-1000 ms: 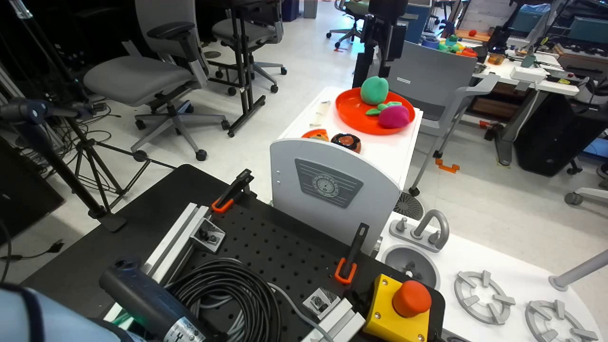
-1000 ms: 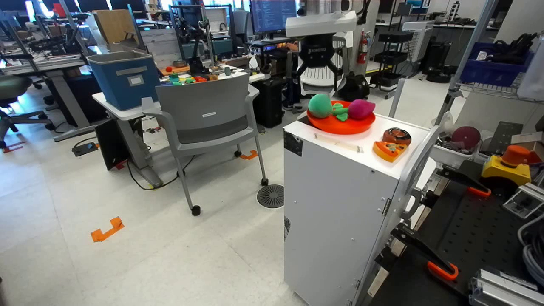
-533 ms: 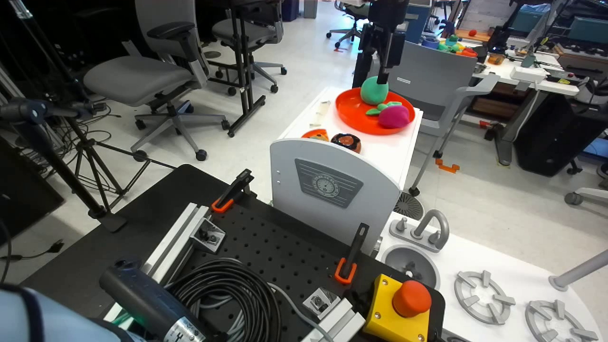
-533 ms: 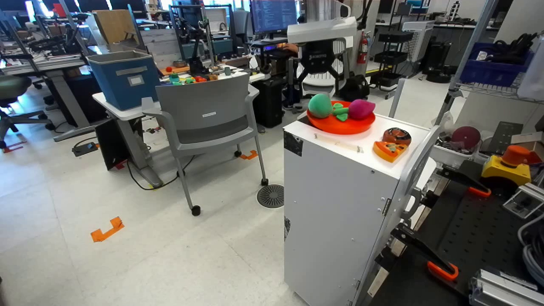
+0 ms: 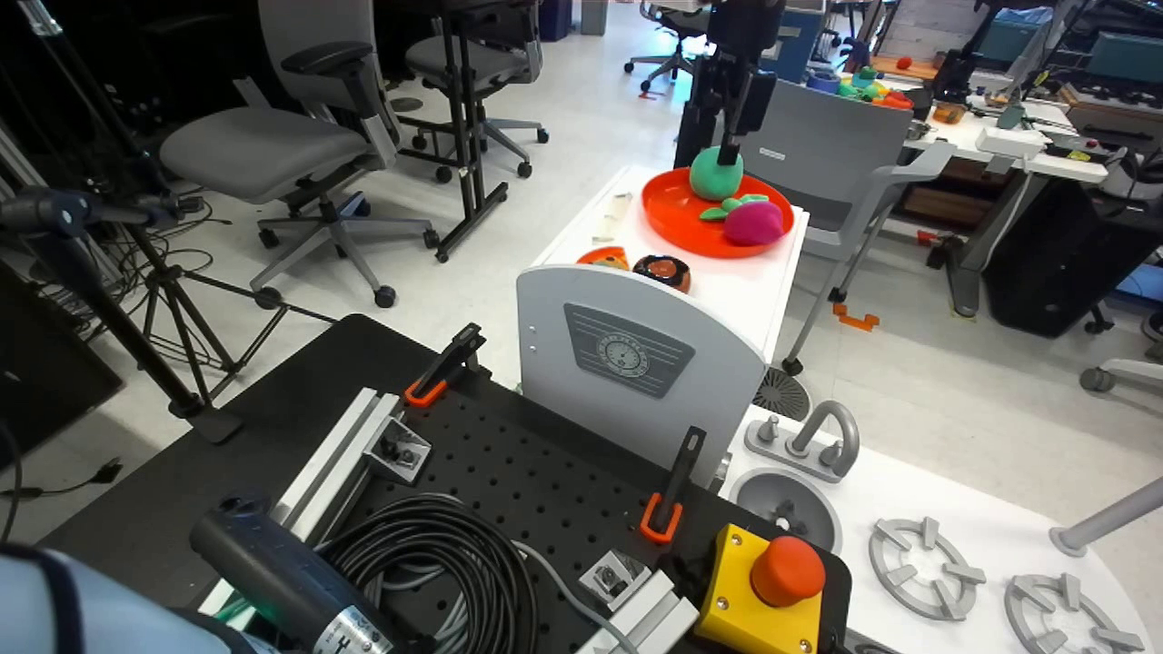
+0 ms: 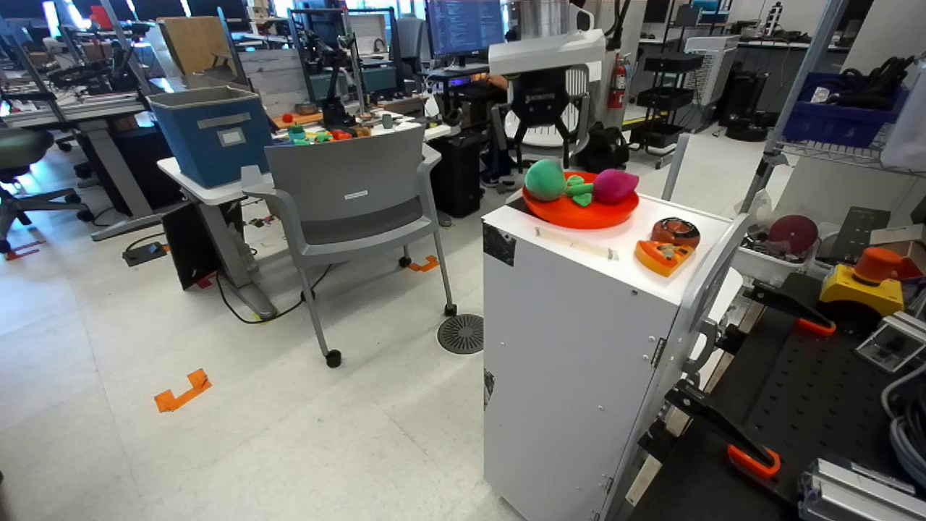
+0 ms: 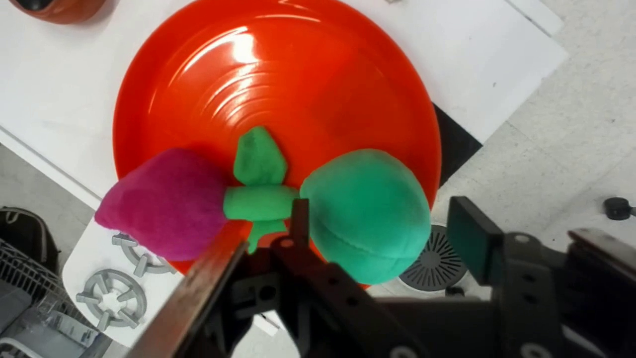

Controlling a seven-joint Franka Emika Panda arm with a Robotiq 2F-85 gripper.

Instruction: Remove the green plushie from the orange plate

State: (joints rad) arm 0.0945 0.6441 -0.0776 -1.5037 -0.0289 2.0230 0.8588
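Note green plushie (image 6: 545,180) on orange plate (image 7: 338,74), near its edge. Note gripper (image 7: 381,214) spread just above or around it, can't tell which; pinching nothing. Looks lined up to slip between plushie and green stem (image 7: 261,203) of magenta toy (image 7: 166,204), probably to leave that undisturbed. For plushie: near-round, so shows no clear long axis; can't call pointing direction.

One orange plate (image 7: 357,94), one green plushie (image 7: 365,209), one magenta plushie (image 7: 164,204), two clamps (image 5: 679,477) and two burners (image 5: 902,574) show.
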